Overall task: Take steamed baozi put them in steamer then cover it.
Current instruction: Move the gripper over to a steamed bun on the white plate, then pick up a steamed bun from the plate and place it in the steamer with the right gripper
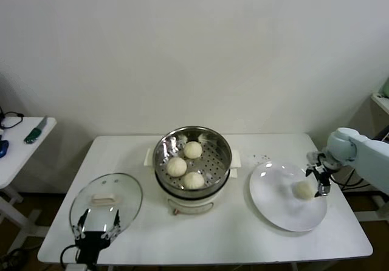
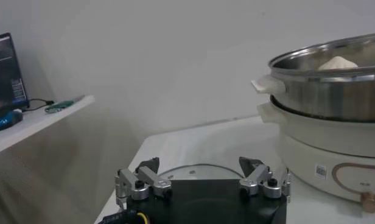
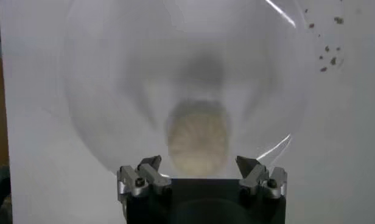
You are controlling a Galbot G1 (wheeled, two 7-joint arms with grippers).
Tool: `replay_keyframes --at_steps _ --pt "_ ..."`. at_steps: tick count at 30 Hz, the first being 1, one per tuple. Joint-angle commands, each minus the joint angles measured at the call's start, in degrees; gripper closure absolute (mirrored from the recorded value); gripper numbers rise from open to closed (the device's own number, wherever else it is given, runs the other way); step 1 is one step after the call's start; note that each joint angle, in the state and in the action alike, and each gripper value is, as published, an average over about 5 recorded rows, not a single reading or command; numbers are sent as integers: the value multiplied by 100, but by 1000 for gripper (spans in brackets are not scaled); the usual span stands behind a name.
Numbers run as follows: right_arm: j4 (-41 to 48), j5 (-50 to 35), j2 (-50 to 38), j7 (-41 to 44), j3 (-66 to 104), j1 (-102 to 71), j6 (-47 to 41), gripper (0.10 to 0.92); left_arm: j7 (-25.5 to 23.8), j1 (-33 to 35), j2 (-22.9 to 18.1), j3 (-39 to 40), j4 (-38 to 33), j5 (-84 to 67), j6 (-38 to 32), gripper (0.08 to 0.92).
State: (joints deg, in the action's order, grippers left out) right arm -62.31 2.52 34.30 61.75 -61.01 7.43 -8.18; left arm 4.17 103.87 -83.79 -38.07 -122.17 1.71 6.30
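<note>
Currently, at the left of the table, the left gripper hovers parked with its jaws spread and empty, over the near edge of the glass lid, which lies flat beside the steamer. The steamer stands at table centre. Three steamed baozi sit on its perforated floor, close together. At the right, the white plate carries the fourth baozi. The right gripper is positioned just above this bun with its jaws spread to either side; no contact is visible, so it is released, not grasping.

Handling judgement: the bun appears light, soft and easily dented, with a smooth skin. Take hold across its widest part, at mid-height, with jaws closing only until they seat. Excess force would likely crush the dough. The lid appears rigid and breakable; its cream handle is the evident grip point.

View differences: the head view alone shows the count of buns and the full layout. The left wrist view shows the left gripper well above the lid rim, the steamer wall in profile, and one bun top above the rim. The right wrist view shows the right gripper centred on the fourth baozi, and scattered dark specks on the table beyond the plate.
</note>
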Motion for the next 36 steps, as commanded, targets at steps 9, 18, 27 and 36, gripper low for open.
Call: replay_keyframes --at_steps 9,18,27,36 --pt "637 301 426 23 611 -589 73 203 9 -56 5 -4 49 41 34 177" --pt "770 64 559 55 535 -492 41 215 20 -118 7 1 69 51 65 177" --pt "687 -190 475 83 323 -307 31 346 20 -144 0 9 121 46 52 177" --pt "277 -1321 361 95 -1296 1356 -210 355 -103 -98 14 75 31 27 111 177"
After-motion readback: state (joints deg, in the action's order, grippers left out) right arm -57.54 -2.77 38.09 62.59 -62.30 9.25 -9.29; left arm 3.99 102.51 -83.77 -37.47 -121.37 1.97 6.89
